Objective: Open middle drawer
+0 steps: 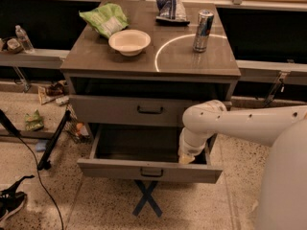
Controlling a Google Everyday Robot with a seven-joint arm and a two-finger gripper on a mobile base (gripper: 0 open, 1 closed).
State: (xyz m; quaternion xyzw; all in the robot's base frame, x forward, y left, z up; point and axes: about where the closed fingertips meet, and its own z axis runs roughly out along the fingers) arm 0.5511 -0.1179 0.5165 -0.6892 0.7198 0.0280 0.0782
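The middle drawer [120,169] is pulled out well past the cabinet front. Its grey-brown front panel carries a small dark loop handle [151,172], and its dark inside is in view. My gripper [186,158] hangs at the end of the white arm over the drawer's right inner side, just behind the front panel and to the right of the handle. It touches nothing that I can see. The drawer above [110,110] is closed. The floor below the open drawer is partly hidden by it.
On the cabinet top [172,56] are a white bowl [129,41], a green chip bag [104,19], a blue bag [170,8] and a can [203,30]. A blue tape cross [147,198] marks the floor in front. Cables and litter lie at the left.
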